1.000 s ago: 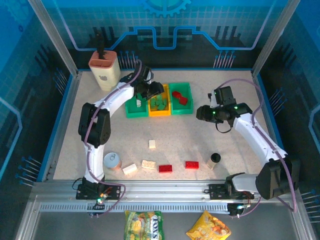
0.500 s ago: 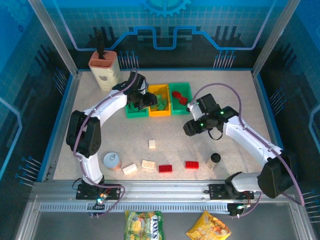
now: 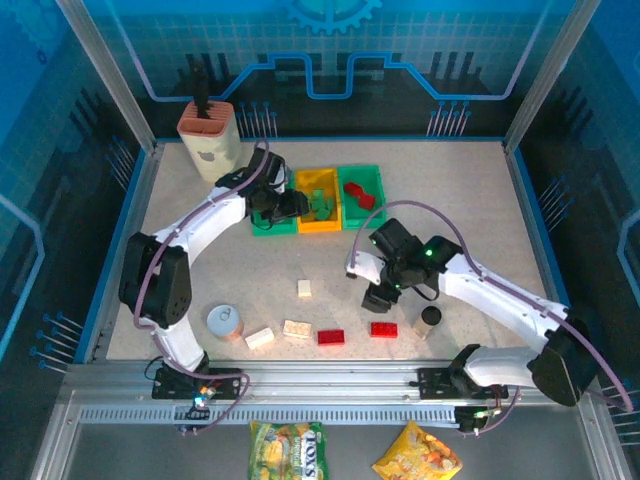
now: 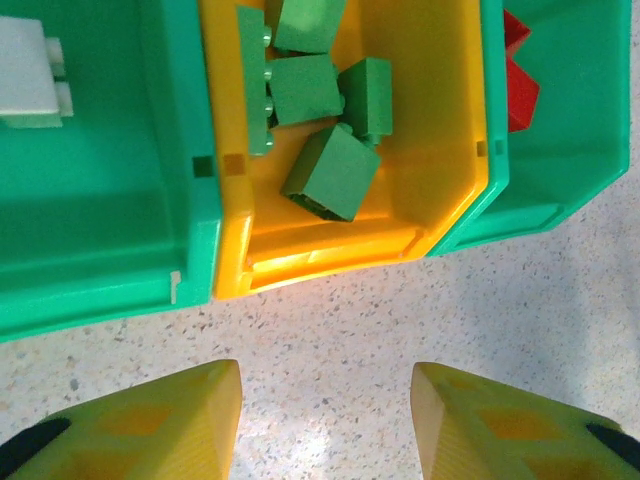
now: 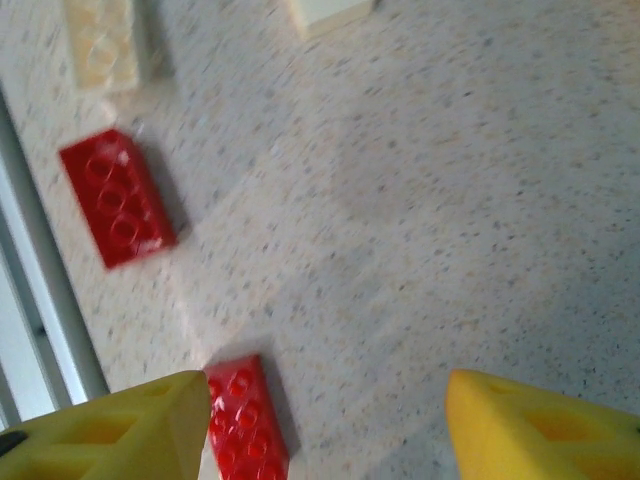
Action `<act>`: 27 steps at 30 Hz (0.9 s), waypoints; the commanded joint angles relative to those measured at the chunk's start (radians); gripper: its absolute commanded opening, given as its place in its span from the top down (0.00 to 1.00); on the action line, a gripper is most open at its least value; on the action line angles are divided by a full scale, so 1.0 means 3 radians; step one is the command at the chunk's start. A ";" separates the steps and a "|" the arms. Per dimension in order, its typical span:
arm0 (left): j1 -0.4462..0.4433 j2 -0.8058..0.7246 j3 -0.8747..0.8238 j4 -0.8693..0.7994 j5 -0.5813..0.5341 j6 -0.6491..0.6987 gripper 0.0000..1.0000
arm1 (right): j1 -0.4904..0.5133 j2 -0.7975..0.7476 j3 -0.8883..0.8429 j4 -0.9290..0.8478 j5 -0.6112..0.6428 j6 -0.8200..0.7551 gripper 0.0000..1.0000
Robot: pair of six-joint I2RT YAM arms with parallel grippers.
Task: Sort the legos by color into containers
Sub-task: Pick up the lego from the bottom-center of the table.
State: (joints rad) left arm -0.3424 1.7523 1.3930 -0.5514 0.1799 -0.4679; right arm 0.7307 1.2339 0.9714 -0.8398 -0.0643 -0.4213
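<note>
Hovering beside the yellow bin (image 4: 440, 150), the left gripper (image 4: 325, 400) stands parted and empty; its wrist view resolves green bricks (image 4: 335, 175) inside. Right gripper (image 5: 325, 400), wide and empty, overhangs a red brick (image 5: 245, 425), frame bottom.

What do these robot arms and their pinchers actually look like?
Both the left arm and right arm are white tubes linked by chunky black joints. A thin purplish cable loops along each. The fingers are yellow wedges with darker diamond markings. Tiny green lights glow near the right wrist.
</note>
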 commanded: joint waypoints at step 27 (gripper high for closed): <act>0.0037 -0.0438 -0.0384 0.0013 -0.0063 0.0110 0.52 | 0.0862 0.0769 -0.0512 -0.0115 0.0860 -0.0321 0.35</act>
State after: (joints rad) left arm -0.3420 1.6424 1.2770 -0.5354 0.1692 -0.4637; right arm 0.9764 1.4326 0.8341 -0.9150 0.1757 -0.5426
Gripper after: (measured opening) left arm 0.483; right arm 0.651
